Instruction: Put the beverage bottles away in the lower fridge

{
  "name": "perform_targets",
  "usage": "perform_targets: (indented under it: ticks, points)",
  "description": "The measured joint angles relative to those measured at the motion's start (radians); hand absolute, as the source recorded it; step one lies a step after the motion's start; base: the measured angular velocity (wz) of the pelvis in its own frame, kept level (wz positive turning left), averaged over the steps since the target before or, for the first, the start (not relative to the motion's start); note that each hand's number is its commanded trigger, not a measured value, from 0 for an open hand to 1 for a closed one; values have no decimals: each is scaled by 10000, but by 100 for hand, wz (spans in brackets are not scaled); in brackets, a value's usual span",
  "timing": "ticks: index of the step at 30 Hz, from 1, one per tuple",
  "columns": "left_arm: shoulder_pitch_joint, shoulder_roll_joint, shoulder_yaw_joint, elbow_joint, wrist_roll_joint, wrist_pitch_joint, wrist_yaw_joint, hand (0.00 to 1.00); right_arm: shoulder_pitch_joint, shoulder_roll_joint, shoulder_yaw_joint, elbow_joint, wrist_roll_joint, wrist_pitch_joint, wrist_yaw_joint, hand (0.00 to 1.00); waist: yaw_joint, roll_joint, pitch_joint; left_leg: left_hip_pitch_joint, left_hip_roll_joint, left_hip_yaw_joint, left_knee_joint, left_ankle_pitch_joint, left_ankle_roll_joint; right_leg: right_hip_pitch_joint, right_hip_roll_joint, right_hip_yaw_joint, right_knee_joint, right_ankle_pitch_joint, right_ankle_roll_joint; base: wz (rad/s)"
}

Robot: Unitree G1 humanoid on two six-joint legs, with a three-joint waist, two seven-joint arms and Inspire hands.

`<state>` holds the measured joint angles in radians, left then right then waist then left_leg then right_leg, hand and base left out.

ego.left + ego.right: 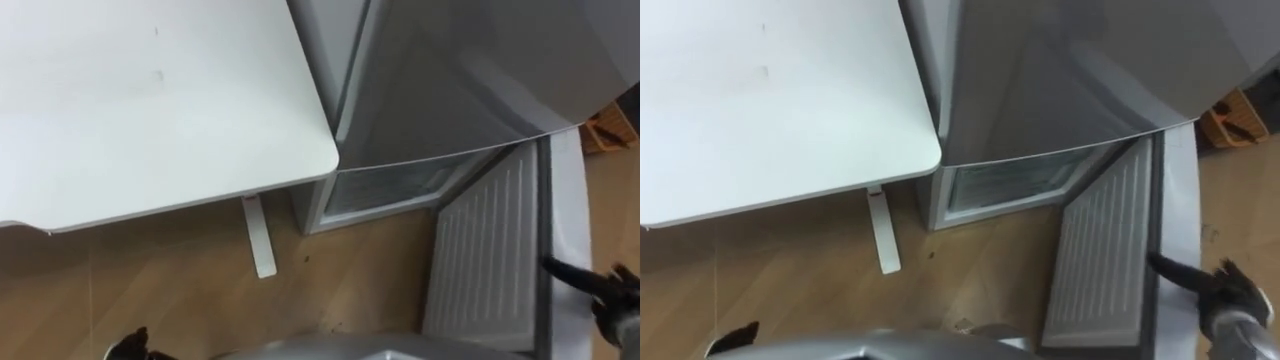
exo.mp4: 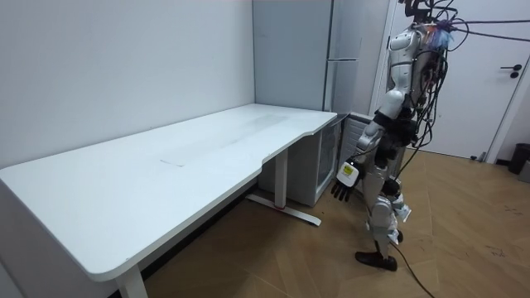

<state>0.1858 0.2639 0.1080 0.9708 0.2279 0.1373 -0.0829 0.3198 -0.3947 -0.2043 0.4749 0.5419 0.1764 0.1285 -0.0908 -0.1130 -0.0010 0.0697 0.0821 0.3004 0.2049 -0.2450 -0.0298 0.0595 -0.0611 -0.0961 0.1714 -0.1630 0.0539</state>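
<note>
White desk [image 1: 150, 100] w/ a bare top fills the robot's left, wood floor [image 1: 150, 280] below it. Grey fridge [image 1: 450, 80] stands just beside the desk's corner, ahead and to the right. Its lower door [image 1: 485, 250] stands wide open, ribbed inner side facing left, and the lower compartment [image 1: 385, 190] behind it is exposed, pale inside. Right hand [image 1: 610, 295] is at the door's outer edge; can't tell whether it grips. Left hand [image 2: 342, 184] hangs by the thigh, fingers loose, holding nothing. Drinks: whereabouts can't be told. Prob. bottles or cans, so rigid, smooth, maybe slick, fairly heavy when full; best taken round the mid-body and kept upright.
</note>
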Motion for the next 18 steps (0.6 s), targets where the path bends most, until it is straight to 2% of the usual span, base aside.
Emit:
perform_targets:
  ticks: [1, 2, 3, 4, 6, 7, 9, 11, 13, 16, 18]
  points:
    - [-83, 28, -249, 33, -20, -88, 1, 0, 541, -83, 427, -1552, 11, 235, 316, 0, 174, 79, 8, -16, 41, 7, -8, 14, -29, -83, 59, 60, 29, 41, -54, -31]
    - [-82, 56, -410, 107, -35, -153, 6, 0, 675, -173, 746, -2309, 61, 271, 601, 0, 200, 133, 20, -19, 78, 23, -6, 26, -50, -106, 105, 84, 28, 90, -90, -31]
    - [-207, 132, -702, 382, -46, -195, 6, 0, 672, -253, 1388, -3804, 340, 248, 1485, 0, 251, 198, 35, -24, 139, 21, -1, 62, -105, -125, 178, 101, 0, 134, -146, -11]
    - [-442, 184, -943, 584, 14, -209, 12, 0, 333, -212, 2157, -4900, 893, 161, 2429, 0, 354, 238, 33, -57, 201, -23, 12, 95, -158, -127, 244, 60, 2, 172, -207, 0]
    - [-715, 185, -1228, 722, 4, -278, -6, 0, -522, -186, 3032, -6132, 1774, 153, 3691, 0, 568, 313, 41, -140, 267, -175, 59, 130, -212, -119, 288, -148, -6, 191, -240, 31]
    - [-784, 185, -1317, 711, 2, -360, -82, 0, -935, -186, 3183, -6651, 2450, 113, 4426, 0, 723, 364, 30, -277, 274, -423, 159, 140, -217, -87, 287, -344, -22, 190, -241, 48]
    - [-731, 227, -1299, 679, 7, -378, -132, 0, -1325, -208, 3097, -7017, 3107, -32, 5271, 0, 909, 385, 7, -363, 267, -695, 173, 231, -217, -33, 270, -648, -27, 190, -241, 49]
    - [-448, 261, -1292, 664, 28, -274, -157, 0, -1329, -225, 2856, -7005, 3189, 1, 5896, 0, 998, 350, -12, -418, 264, -859, 212, 248, -222, -8, 269, -823, -24, 190, -241, 28]
    - [-87, 215, -1298, 661, 8, -43, -201, 0, -1100, -226, 2656, -6452, 2750, 100, 6512, 0, 1002, 314, -20, -422, 260, -891, 231, 253, -219, 44, 257, -917, -27, 190, -241, 12]
    - [1, 210, -1303, 648, -52, 14, -161, 0, -694, -210, 2565, -4859, 1518, 314, 6818, 0, 969, 236, -67, -407, 254, -945, 222, 251, -219, 115, 244, -1040, -33, 191, -241, 11]
    - [-4, 211, -1329, 637, -108, 11, -116, 0, -587, -217, 2563, -4146, 656, 396, 6832, 0, 923, 226, -71, -401, 250, -945, 205, 251, -219, 120, 236, -1110, -34, 190, -241, 0]
